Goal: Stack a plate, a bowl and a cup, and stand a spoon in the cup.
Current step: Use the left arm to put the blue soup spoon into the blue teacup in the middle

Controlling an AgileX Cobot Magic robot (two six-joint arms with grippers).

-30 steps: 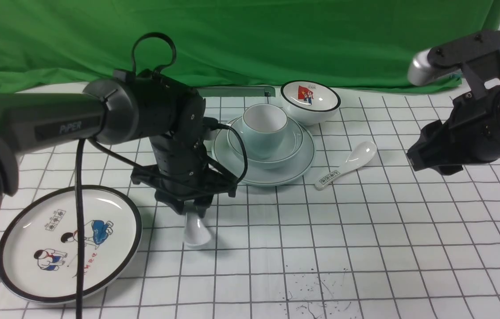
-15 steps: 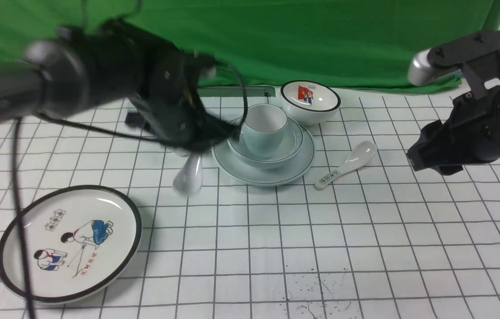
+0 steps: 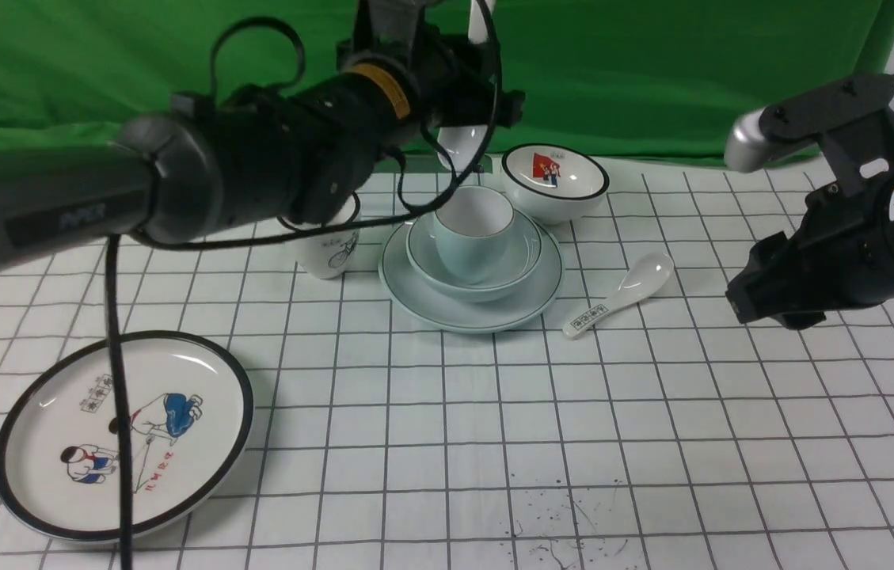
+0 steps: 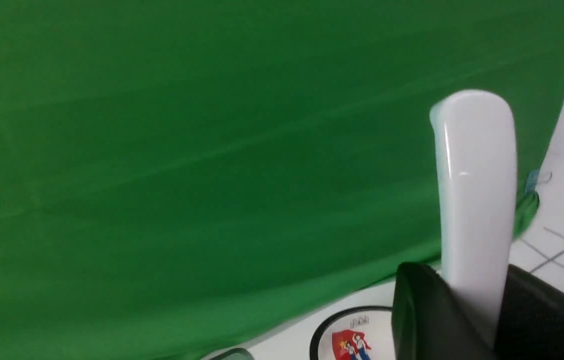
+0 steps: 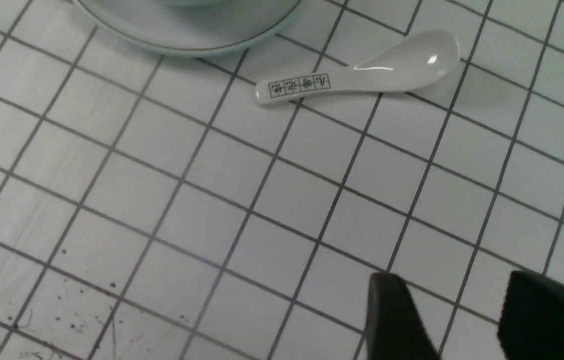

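Clamping the spoon [image 4: 474, 190] upright, scoop down, the left gripper [image 4: 471, 285] hangs above the cup [image 3: 472, 229]; the right gripper [image 5: 454, 287] idles, jaws apart.

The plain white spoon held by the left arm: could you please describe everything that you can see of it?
The spoon is a glossy white soup spoon that looks ceramic, with a smooth, unmarked handle ending in a rounded tip. The left gripper is shut on the handle, one finger on each side. The spoon hangs nearly upright in the air, handle up and scoop down, in front of the green cloth and above the pale cup, not yet in it. Only the gripper touches it.
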